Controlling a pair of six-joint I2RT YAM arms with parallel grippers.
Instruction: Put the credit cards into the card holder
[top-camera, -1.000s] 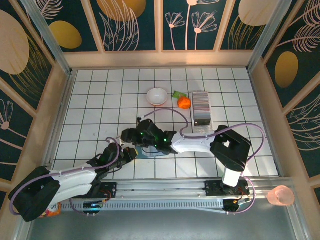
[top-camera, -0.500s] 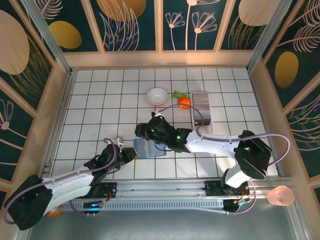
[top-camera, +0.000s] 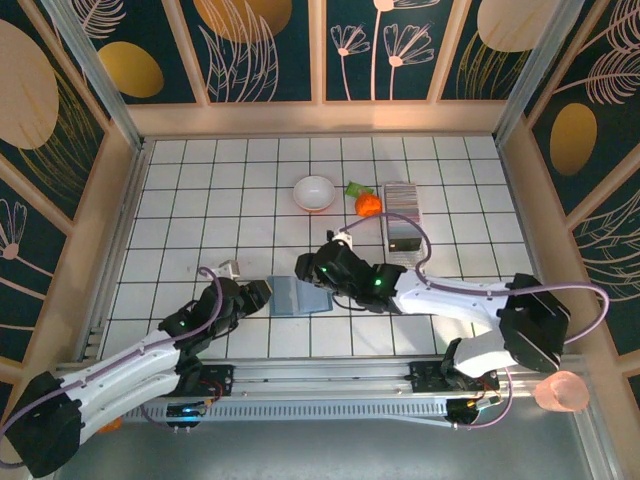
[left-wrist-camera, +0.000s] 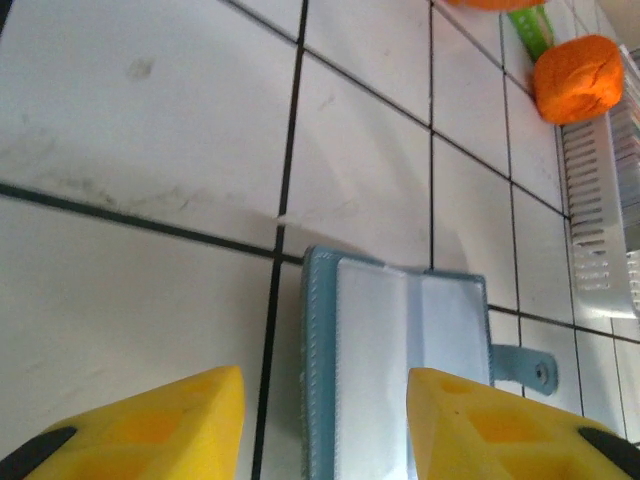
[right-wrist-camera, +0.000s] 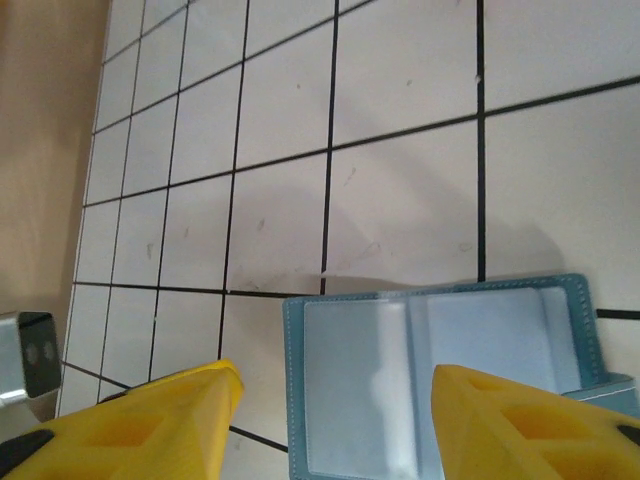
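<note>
Card holder (top-camera: 300, 297): opened flat, inner pockets up, on the tiled counter (top-camera: 200, 200) in its near half, with the strap tab (left-wrist-camera: 522, 366) sticking out at one side. Your left hand (left-wrist-camera: 325, 395) is just beside its left edge, fingers (left-wrist-camera: 170, 420) spread and grasping nothing. Your right hand (right-wrist-camera: 330, 400) hovers over its far edge, also released and empty. Credit cards (top-camera: 400, 196): a striped stack standing in a white rack (top-camera: 405, 240), well apart from the holder. An orange object (top-camera: 369, 204) and a white bowl (top-camera: 314, 192) lie to the rack's left.
</note>
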